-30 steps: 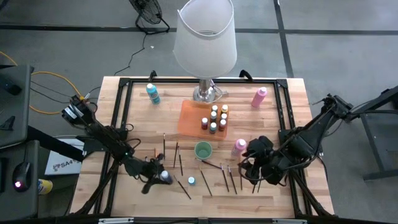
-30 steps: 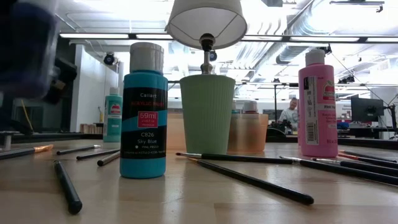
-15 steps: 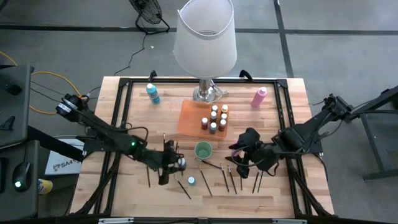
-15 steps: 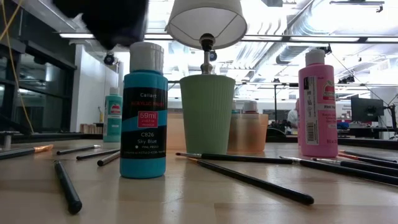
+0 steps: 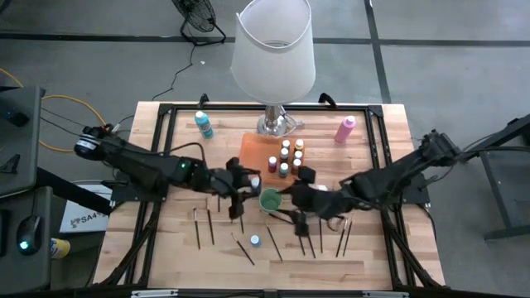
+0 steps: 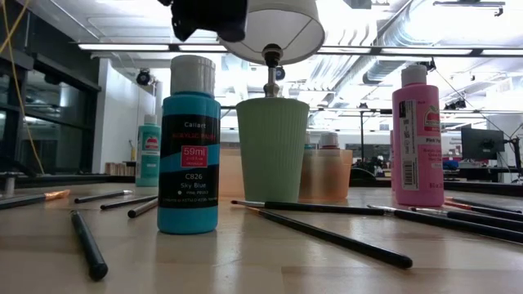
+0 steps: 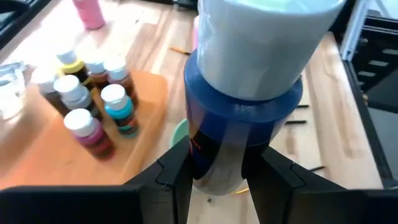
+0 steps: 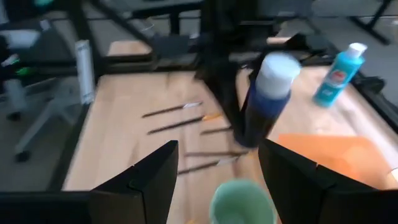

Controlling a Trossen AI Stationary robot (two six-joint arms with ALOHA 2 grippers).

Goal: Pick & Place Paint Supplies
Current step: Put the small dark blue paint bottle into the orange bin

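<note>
Carrying: dark-blue white-capped paint bottle point(image 7: 239, 118), clamped in left gripper point(image 5: 246, 184)
Next: pass to right gripper
Right gripper point(image 5: 305, 195): fingers apart

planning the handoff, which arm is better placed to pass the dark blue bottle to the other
Left. Its claw is already shut on the dark blue bottle, right beside the orange tray. The right claw holds nothing and is open near the green cup.

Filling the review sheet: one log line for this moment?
left gripper: holding blue bottle, by orange tray | right gripper: open, near green cup
</note>
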